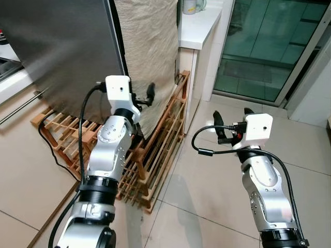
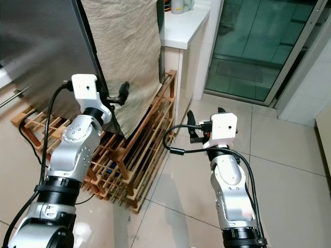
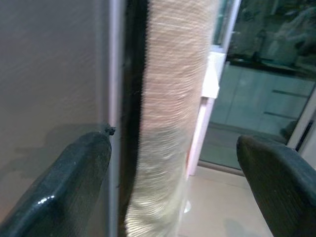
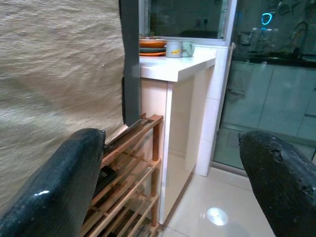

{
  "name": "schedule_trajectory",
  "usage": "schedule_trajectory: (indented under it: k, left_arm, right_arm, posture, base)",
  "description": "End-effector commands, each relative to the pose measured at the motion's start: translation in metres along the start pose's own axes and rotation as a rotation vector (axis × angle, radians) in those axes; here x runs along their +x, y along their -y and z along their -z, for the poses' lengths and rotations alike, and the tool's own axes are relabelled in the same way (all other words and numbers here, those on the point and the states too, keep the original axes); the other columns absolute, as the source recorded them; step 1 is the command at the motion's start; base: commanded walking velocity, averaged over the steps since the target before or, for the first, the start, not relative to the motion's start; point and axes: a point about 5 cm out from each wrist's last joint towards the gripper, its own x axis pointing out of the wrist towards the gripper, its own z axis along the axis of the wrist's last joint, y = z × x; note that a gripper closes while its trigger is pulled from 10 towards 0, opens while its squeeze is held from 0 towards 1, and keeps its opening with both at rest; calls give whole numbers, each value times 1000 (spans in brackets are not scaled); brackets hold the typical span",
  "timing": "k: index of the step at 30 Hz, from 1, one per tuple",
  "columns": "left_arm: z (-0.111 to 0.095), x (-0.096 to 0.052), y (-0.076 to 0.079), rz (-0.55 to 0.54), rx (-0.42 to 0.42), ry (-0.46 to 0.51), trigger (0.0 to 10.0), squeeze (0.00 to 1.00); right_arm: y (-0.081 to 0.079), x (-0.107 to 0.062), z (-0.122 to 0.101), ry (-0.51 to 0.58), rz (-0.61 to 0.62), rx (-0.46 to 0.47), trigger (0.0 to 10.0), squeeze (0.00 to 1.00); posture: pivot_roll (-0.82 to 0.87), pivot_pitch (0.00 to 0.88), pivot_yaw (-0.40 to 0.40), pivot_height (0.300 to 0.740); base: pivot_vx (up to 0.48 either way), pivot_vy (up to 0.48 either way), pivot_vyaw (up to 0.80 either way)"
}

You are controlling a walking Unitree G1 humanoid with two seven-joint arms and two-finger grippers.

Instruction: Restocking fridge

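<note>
The fridge (image 1: 57,46) stood at the far left, its steel door closed, a beige cloth (image 1: 147,46) draped on its right side. The left gripper (image 1: 144,98), fingers spread and empty, hovered at the door's edge. The right gripper (image 1: 231,120), also spread and empty, hung over floor tiles. Restocking seemed barely begun: door unopened, no groceries visible.

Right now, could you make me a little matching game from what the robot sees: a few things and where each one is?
Things:
1. left gripper
2. right gripper
3. wooden rack
4. mugs

Places:
A. on the white counter
B. on the floor under the fridge
C. at the fridge's front corner
D. over the floor tiles

Pairs: 1-C, 2-D, 3-B, 4-A
</note>
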Motion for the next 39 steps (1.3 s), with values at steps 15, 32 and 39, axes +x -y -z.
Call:
schedule_trajectory:
  k: [15, 32, 39]
  left_arm:
    - [-19, 28, 23, 62, -58, 71, 10000, 0]
    - [-25, 21, 124, 588, -196, 164, 10000, 0]
    - [-47, -7, 186, 1000, -454, 202, 10000, 0]
  right_arm:
    - [-1, 1, -6, 12, 3, -11, 10000, 0]
    - [-2, 4, -5, 8, -1, -12, 10000, 0]
    - [-1, 0, -3, 0, 9, -16, 10000, 0]
  posture:
    - [-131, 0, 75, 740]
    - [-148, 0, 81, 740]
    - [-177, 0, 91, 740]
  base:
    - [0, 0, 0]
    - [0, 0, 0]
    - [0, 0, 0]
